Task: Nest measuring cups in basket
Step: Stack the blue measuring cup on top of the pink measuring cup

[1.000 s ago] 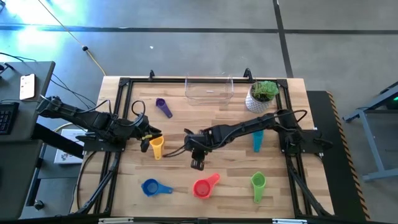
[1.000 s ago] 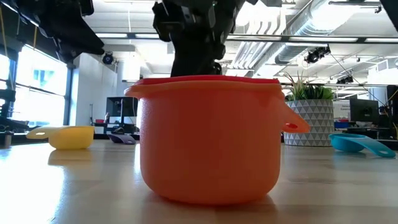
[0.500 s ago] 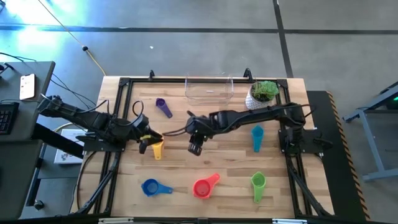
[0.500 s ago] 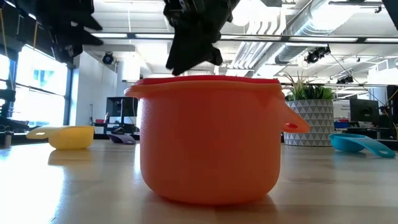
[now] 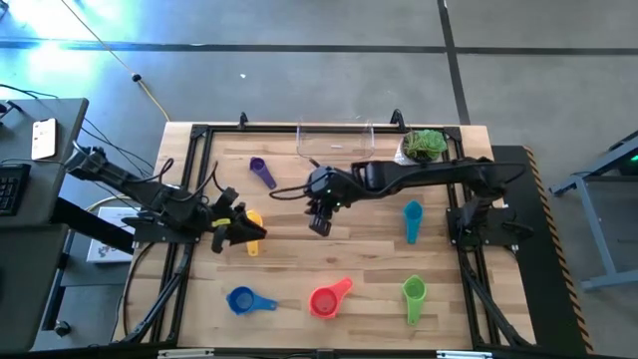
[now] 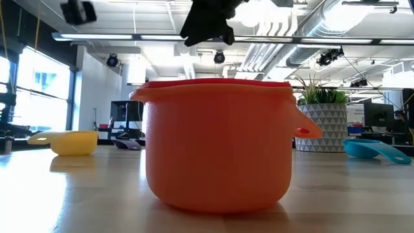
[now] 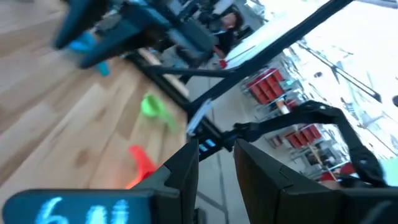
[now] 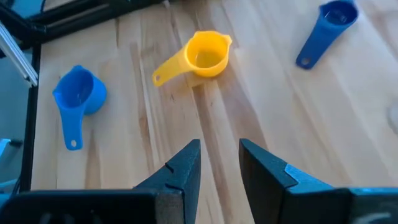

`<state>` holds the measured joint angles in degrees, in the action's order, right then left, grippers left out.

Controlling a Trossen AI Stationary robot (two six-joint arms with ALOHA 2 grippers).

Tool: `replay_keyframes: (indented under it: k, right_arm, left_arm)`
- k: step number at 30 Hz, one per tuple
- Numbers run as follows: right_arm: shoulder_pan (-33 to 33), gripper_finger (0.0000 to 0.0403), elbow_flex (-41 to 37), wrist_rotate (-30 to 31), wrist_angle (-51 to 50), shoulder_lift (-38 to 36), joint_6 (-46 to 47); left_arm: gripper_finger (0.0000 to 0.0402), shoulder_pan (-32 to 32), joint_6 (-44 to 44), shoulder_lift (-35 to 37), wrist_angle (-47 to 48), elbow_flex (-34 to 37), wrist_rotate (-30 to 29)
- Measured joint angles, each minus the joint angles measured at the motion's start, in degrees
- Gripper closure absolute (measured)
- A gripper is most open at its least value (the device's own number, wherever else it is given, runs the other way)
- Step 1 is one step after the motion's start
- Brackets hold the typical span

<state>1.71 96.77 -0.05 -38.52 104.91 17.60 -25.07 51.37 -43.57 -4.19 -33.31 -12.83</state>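
Your right gripper (image 5: 320, 225) hangs over mid-table with nothing between the fingers; the right wrist view shows a narrow gap between them and bare wood beneath. Your left gripper (image 5: 237, 230) sits at the left edge, high above the yellow cup (image 5: 251, 235). Its fingers stand slightly apart in the left wrist view and hold nothing that you can see.

The basket (image 5: 336, 146) is at the far edge, centre, and looks bare of cups. Spread on the table:
- purple cup (image 5: 261, 172), far left
- teal cup (image 5: 412, 219), right of centre
- blue cup (image 5: 242, 299), red cup (image 5: 327, 298) and green cup (image 5: 414, 292) along the near edge
- that same red cup (image 6: 218, 144) fills the low view

The relation that matters: the yellow cup lies to the left of the right gripper, near it, but nearer still to the left one. Its bowl points to the far side, its handle to the near side. Judged from this, nesting has not begun; either arm could take the yellow cup, though the left is closer.
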Motion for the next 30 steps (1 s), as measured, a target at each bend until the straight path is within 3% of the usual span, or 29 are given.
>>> replay_keyframes:
  k: [5,13,22,30]
  right_arm:
    - [-0.35,0.0302,0.0,-0.05,-0.2,-1.81,-1.45]
    - [-0.19,0.0302,-0.01,-0.18,-3.99,-2.48,-2.8]
    - [-0.06,0.0302,-0.04,-0.18,-8.93,-2.5,-4.95]
    - [0.11,0.0302,-0.07,-0.41,-9.97,-2.5,-6.14]
  left_arm:
    - [0.0309,-0.67,-4.63,-5.4,3.57,-9.92,-0.14]
    - [0.031,-1.38,-4.99,-14.0,35.75,-24.58,-2.06]
    - [0.031,-8.8,-4.46,-23.08,50.83,-26.61,-1.22]
    - [0.031,-15.64,-6.49,-30.61,55.49,-26.53,-1.19]
